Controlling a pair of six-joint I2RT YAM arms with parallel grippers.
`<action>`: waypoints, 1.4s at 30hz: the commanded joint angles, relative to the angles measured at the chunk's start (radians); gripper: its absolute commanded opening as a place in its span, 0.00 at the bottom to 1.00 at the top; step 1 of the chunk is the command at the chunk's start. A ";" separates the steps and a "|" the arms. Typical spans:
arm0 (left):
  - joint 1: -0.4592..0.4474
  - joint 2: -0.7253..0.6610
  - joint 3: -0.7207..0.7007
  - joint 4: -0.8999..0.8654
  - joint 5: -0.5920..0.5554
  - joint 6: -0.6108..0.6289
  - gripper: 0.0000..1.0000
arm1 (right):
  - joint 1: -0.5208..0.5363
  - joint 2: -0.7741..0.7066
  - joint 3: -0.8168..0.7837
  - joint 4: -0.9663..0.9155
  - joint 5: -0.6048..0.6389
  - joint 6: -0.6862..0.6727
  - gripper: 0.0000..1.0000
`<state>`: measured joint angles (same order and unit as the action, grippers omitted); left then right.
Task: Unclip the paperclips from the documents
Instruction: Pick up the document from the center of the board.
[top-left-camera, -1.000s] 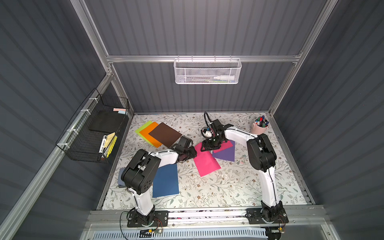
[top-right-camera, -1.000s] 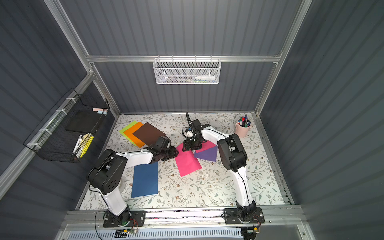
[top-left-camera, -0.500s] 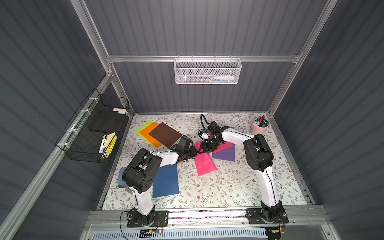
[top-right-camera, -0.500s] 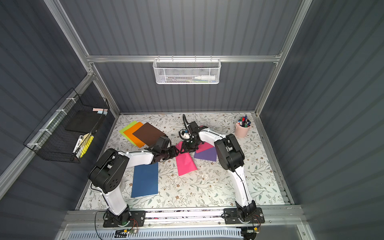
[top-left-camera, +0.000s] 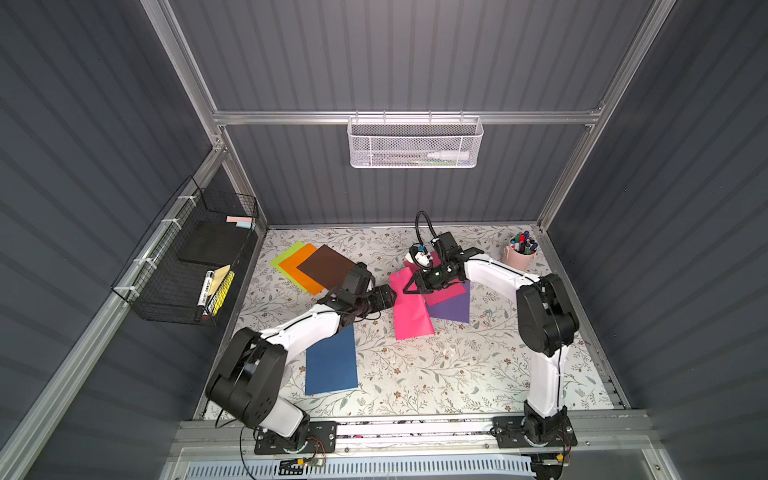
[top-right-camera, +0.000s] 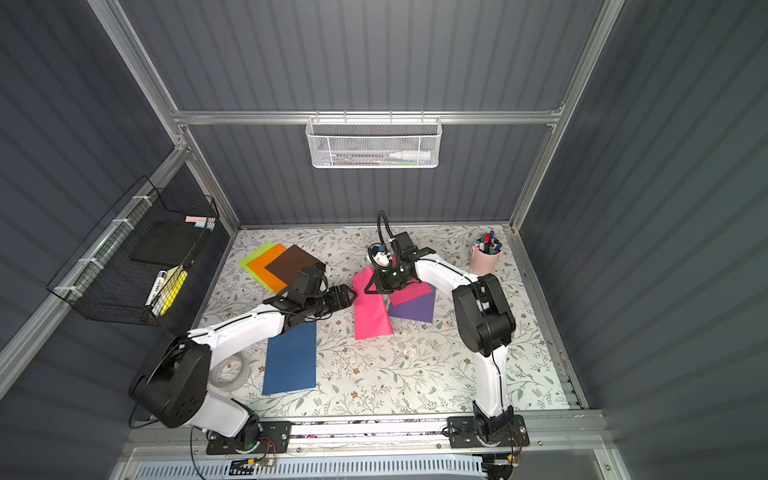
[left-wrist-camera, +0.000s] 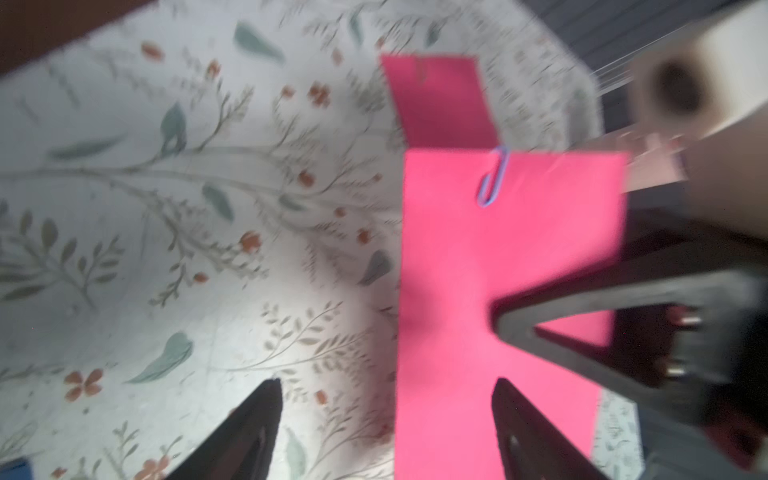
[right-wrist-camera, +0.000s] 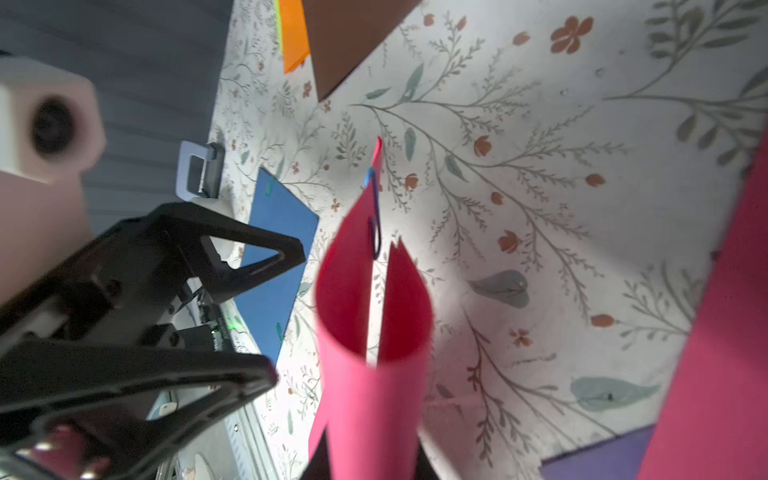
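A pink document (top-left-camera: 412, 313) lies mid-table, its far end lifted and curled (right-wrist-camera: 374, 374). My right gripper (top-left-camera: 409, 287) is shut on that end. A blue paperclip (left-wrist-camera: 494, 178) (right-wrist-camera: 374, 208) sits on the sheet's edge. My left gripper (left-wrist-camera: 386, 415) (top-left-camera: 388, 296) is open at the sheet's left edge, one finger (left-wrist-camera: 523, 432) over the pink paper, the other over the table. A second pink document (top-left-camera: 449, 293) and a purple one (top-left-camera: 455, 309) lie under the right arm. The navy document (top-left-camera: 332, 365) carries a green paperclip (right-wrist-camera: 269, 189). Brown (top-left-camera: 326, 266), orange (top-left-camera: 297, 270) and lime (top-left-camera: 282, 257) documents overlap at the back left.
A pink cup of markers (top-left-camera: 519, 255) stands at the back right. A tape roll (top-right-camera: 228, 372) lies by the left arm's base. Small loose clips (top-left-camera: 484, 318) lie right of the purple sheet. A black wire basket (top-left-camera: 195, 266) hangs on the left wall, a white mesh basket (top-left-camera: 413, 143) on the back wall.
My left gripper has opened. My right gripper has shut on the pink document, and the sheet has swung to lie more lengthwise.
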<state>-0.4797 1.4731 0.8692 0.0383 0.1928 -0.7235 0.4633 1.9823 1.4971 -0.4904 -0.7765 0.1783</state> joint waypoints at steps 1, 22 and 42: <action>0.013 -0.051 -0.025 0.114 0.090 0.084 0.82 | -0.018 -0.062 -0.057 0.010 -0.105 -0.018 0.14; 0.069 -0.048 -0.100 0.448 0.442 0.035 0.50 | -0.006 -0.234 -0.259 0.311 -0.322 0.142 0.16; 0.069 -0.068 -0.071 0.362 0.451 0.090 0.04 | -0.004 -0.228 -0.254 0.292 -0.270 0.132 0.33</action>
<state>-0.4149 1.4315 0.7776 0.4400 0.6464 -0.6739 0.4572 1.7538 1.2446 -0.1787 -1.0611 0.3325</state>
